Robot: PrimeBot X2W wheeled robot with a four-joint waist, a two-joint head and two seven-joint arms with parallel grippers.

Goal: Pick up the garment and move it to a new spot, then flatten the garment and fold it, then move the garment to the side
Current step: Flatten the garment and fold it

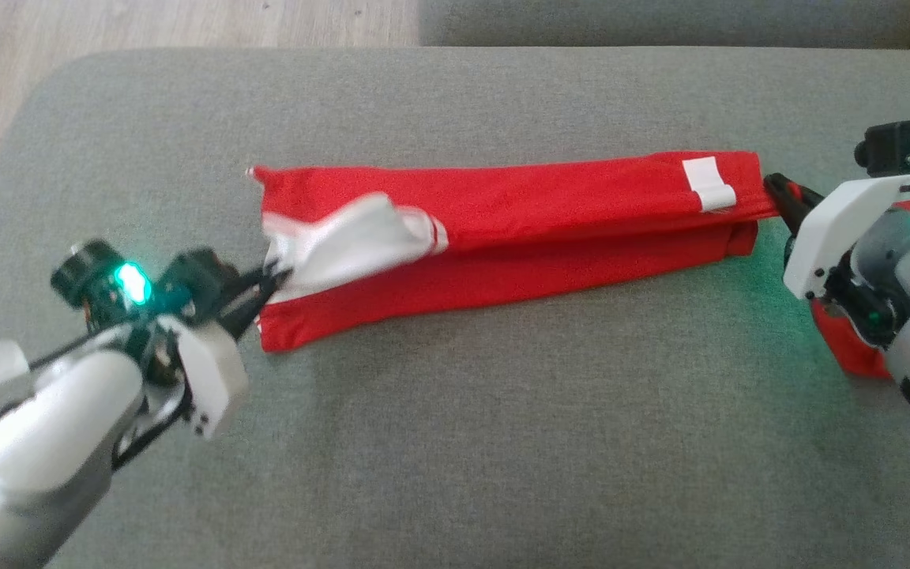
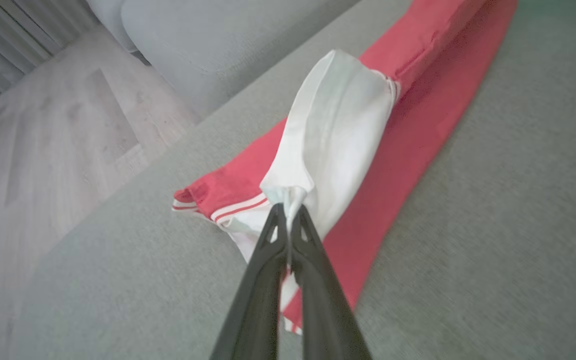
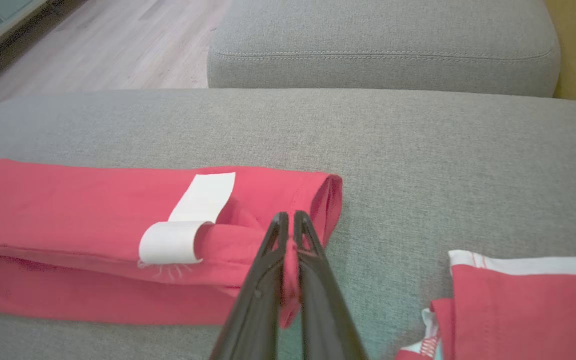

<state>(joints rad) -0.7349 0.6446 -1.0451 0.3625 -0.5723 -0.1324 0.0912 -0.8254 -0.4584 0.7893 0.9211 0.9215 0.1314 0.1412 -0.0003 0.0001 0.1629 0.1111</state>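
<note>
Garment: a long red soft-cloth garment (image 1: 550,229) with a white sleeve, folded into a narrow strip and lying across the grey woven sofa cushion (image 1: 502,442).
Left gripper (image 2: 288,211): shut tight on a bunch of white sleeve at the strip's left end.
Right gripper (image 3: 288,220): clamped on the red hem at the right end.
Handling: looks light and limp, likely to sag and bunch; not fragile.
Best hold: the end corners, pinching through every layer.
Nearby: another red-and-white folded cloth (image 3: 528,305) lies apart from the strip, beside the right arm.

right jaws: pinching garment (image 3: 68,200) end | under: grey sofa (image 3: 418,140)
</note>
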